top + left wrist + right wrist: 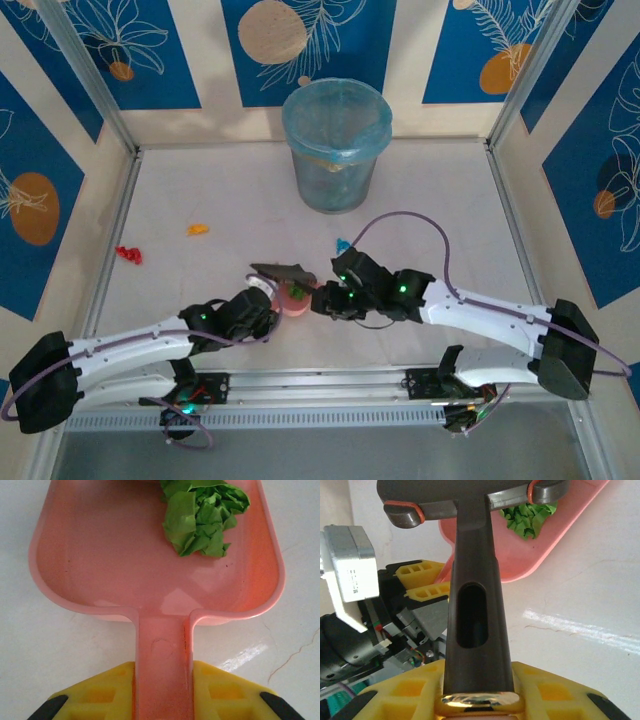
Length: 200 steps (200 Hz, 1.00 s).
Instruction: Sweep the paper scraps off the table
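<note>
A green paper scrap (202, 517) lies in the pink dustpan (100, 550), at its far right. My left gripper (162, 692) is shut on the dustpan's handle. My right gripper (477, 700) is shut on the dark grey handle of a brush (476, 605), whose head is at the dustpan's (560, 530) rim beside the green scrap (527, 515). From above, both grippers meet at the table's (230, 190) near middle, left gripper (265, 298) and right gripper (325, 300) either side of the dustpan (295, 298). An orange scrap (198, 229), a red one (128, 255) and a blue one (342, 243) lie loose.
A blue-lined waste bin (335, 145) stands at the back centre of the table. Aluminium rails (110, 235) edge the table, with patterned walls beyond. The left gripper's yellow fingers (422, 580) sit close to the left of the brush handle.
</note>
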Each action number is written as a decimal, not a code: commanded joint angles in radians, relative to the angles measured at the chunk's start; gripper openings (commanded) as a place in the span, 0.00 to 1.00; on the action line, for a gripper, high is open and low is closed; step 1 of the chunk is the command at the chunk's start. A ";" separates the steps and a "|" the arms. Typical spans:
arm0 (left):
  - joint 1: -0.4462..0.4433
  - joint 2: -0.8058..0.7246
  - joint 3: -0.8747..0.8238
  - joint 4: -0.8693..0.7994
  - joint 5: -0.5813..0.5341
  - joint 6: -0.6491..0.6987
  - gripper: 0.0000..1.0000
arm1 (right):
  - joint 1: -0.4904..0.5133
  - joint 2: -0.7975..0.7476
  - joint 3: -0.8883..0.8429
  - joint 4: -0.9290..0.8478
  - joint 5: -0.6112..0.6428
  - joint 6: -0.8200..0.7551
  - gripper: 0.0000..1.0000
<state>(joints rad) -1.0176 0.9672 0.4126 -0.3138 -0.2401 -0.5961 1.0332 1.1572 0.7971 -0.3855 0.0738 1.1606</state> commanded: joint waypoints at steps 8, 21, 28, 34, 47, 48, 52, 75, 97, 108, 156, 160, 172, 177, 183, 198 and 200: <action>-0.020 -0.039 -0.022 -0.047 -0.038 -0.015 0.00 | 0.003 -0.096 -0.047 0.074 -0.031 0.075 0.00; -0.029 -0.065 -0.028 -0.047 -0.048 -0.015 0.00 | 0.004 -0.127 -0.041 0.039 -0.014 0.073 0.00; -0.033 -0.082 -0.031 -0.047 -0.057 -0.015 0.00 | 0.005 -0.142 -0.037 0.018 -0.001 0.071 0.00; -0.036 -0.095 -0.033 -0.049 -0.062 -0.014 0.00 | 0.004 -0.159 -0.035 0.005 0.007 0.071 0.00; -0.042 -0.120 -0.038 -0.051 -0.073 -0.014 0.00 | 0.004 -0.192 -0.037 -0.013 0.027 0.072 0.00; -0.042 -0.122 -0.039 -0.051 -0.074 -0.014 0.00 | 0.005 -0.195 -0.038 -0.015 0.028 0.071 0.00; -0.044 -0.129 -0.041 -0.051 -0.077 -0.014 0.00 | 0.005 -0.204 -0.039 -0.020 0.035 0.072 0.00; -0.053 -0.157 -0.044 -0.059 -0.093 -0.015 0.00 | 0.005 -0.249 -0.029 -0.052 0.076 0.055 0.00; -0.064 -0.177 -0.046 -0.067 -0.110 -0.015 0.00 | 0.008 -0.286 0.009 -0.118 0.148 0.003 0.00; -0.069 -0.186 -0.047 -0.073 -0.117 -0.017 0.00 | 0.022 -0.321 0.033 -0.154 0.213 -0.044 0.00; -0.088 -0.255 -0.052 -0.101 -0.157 -0.020 0.00 | 0.003 -0.504 0.070 -0.380 0.475 -0.161 0.00; -0.090 -0.262 -0.053 -0.105 -0.161 -0.021 0.00 | -0.008 -0.515 0.070 -0.402 0.481 -0.167 0.00; -0.091 -0.287 -0.055 -0.116 -0.174 -0.024 0.00 | -0.044 -0.548 0.066 -0.444 0.487 -0.186 0.00; -0.091 -0.298 -0.056 -0.120 -0.180 -0.026 0.00 | -0.061 -0.559 0.062 -0.460 0.487 -0.197 0.00; -0.091 -0.311 -0.058 -0.129 -0.185 -0.028 0.00 | -0.084 -0.571 0.057 -0.474 0.486 -0.212 0.00; -0.091 -0.349 -0.061 -0.143 -0.194 -0.033 0.00 | -0.141 -0.586 0.041 -0.503 0.485 -0.234 0.00; -0.091 -0.354 -0.062 -0.145 -0.195 -0.034 0.00 | -0.150 -0.587 0.036 -0.505 0.484 -0.237 0.00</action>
<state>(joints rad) -1.0981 0.6655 0.3649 -0.4156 -0.3878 -0.6102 0.9516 0.5945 0.8417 -0.8005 0.4927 0.9981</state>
